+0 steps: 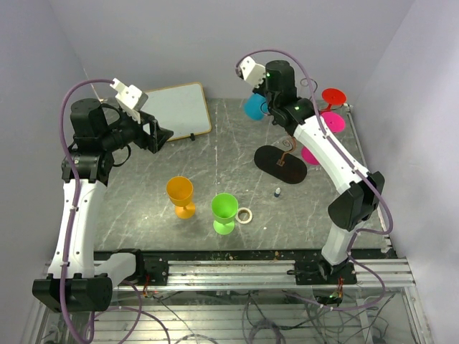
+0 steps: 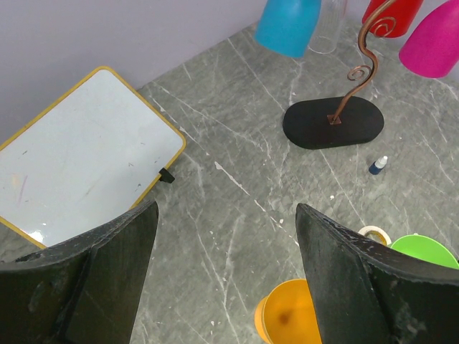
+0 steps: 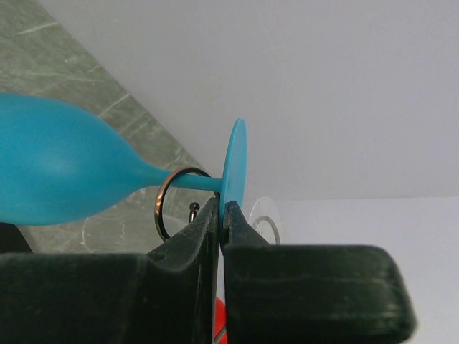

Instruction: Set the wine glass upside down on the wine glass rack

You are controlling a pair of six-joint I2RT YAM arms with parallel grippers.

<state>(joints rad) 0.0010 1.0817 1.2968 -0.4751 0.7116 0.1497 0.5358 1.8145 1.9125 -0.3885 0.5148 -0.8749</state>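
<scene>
The blue wine glass hangs upside down at the back of the wine glass rack. Its stem passes through a wire ring hook, with the bowl on one side and the foot on the other. My right gripper is shut on the rim of that foot. The rack's flat black base and curled copper stem stand right of centre. My left gripper is open and holds nothing, high over the table's left side, above an orange goblet.
Red and pink glasses hang on the rack's right side. An orange goblet and a green goblet stand upright near the front, with a tape roll and a small bottle nearby. A whiteboard lies back left.
</scene>
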